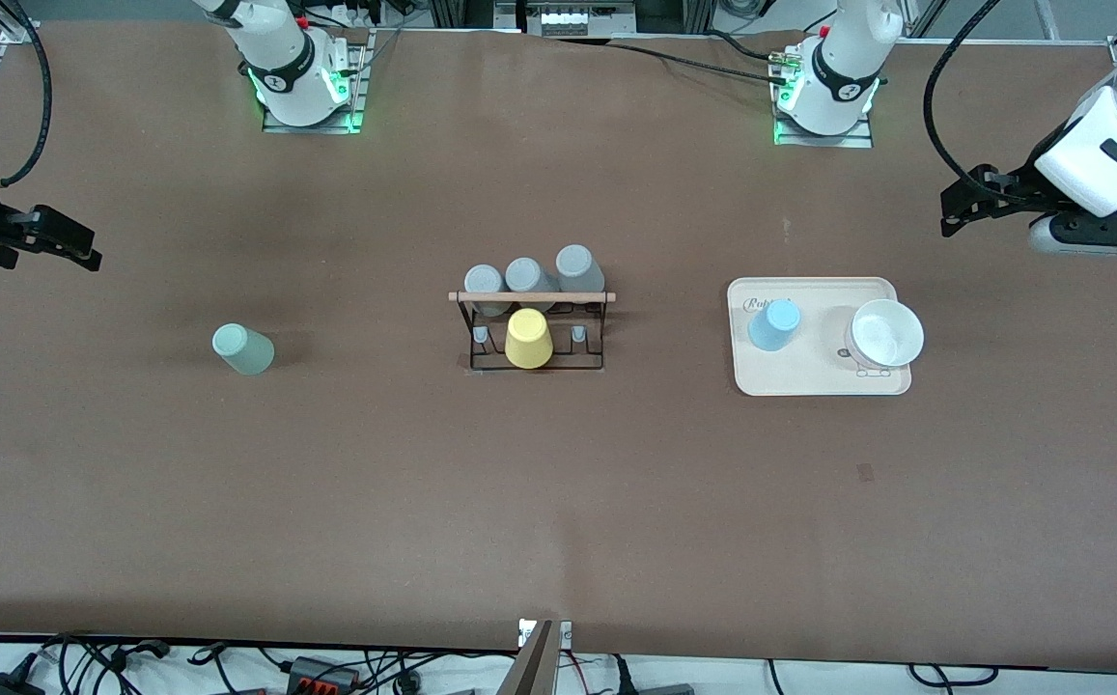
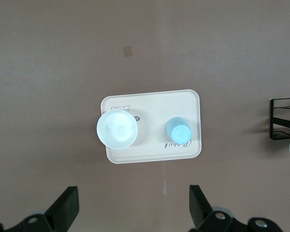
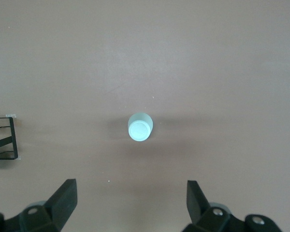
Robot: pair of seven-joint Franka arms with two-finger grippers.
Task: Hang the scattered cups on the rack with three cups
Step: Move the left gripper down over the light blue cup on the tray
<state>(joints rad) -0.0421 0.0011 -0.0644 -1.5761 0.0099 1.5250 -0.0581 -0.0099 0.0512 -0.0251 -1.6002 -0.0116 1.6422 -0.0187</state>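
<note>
The pale mint green cup point(image 1: 242, 348) stands upside down on the table toward the right arm's end; it also shows in the right wrist view point(image 3: 140, 127). The light blue cup point(image 1: 774, 324) stands upside down on a cream tray point(image 1: 819, 381); it also shows in the left wrist view point(image 2: 178, 131). The black wire rack point(image 1: 534, 333) with its wooden rod stands mid-table and holds a yellow tumbler point(image 1: 528, 339) and three grey tumblers point(image 1: 529, 278). My right gripper point(image 3: 130, 205) is open and empty, up in the air. My left gripper point(image 2: 133, 208) is open and empty, up in the air.
A white bowl point(image 1: 884, 333) sits on the tray beside the blue cup, toward the left arm's end. The rack's edge shows in the left wrist view point(image 2: 285, 118) and the right wrist view point(image 3: 2, 140). A small patch point(image 1: 865, 471) marks the table nearer the camera than the tray.
</note>
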